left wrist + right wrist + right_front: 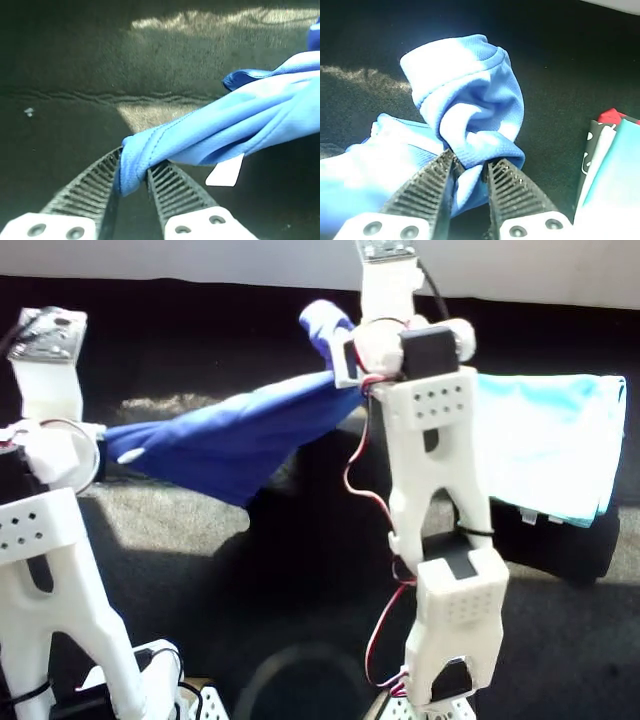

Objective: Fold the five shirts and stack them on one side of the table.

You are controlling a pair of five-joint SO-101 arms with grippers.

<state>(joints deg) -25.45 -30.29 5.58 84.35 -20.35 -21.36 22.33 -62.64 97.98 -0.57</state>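
A blue shirt [235, 435] hangs stretched above the dark table between the two arms. My left gripper [132, 167] is shut on one end of the blue shirt [225, 130], and a white tag [226, 171] dangles under the cloth. My right gripper [468, 167] is shut on the other end, where the blue shirt [470, 95] bunches into a collar-like fold. In the high view the left gripper [112, 458] is at the left and the right gripper [352, 368] at the upper middle.
A light cyan shirt [545, 440] lies folded on top of a dark stack [560, 540] at the right side of the table. Its edge, with dark and red cloth [605, 125] under it, lies beside the right gripper. Sunlit patches cross the black tablecloth [180, 530].
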